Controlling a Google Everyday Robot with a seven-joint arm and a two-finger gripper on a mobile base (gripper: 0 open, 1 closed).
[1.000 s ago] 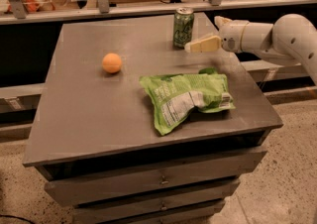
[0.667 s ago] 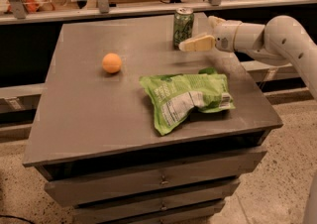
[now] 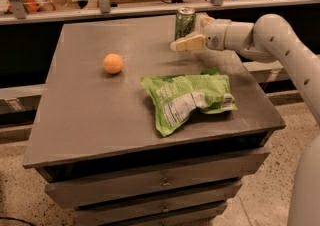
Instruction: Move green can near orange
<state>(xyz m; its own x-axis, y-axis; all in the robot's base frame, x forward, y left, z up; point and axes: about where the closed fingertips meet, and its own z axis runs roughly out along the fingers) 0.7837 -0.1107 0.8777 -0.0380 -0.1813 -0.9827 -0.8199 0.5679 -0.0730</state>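
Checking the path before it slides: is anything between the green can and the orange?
Nothing visible. The gripper is beside the green can at the table's back edge; bare tabletop runs from there to the orange, and the chip bag lies forward, off that line.

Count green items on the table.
2. The green can stands at the back edge, beside the gripper; the chip bag lies front right. Nothing seems hidden.

White rounded arm (image 3: 280,35), cream-fingered end effector (image 3: 189,36) at its tip
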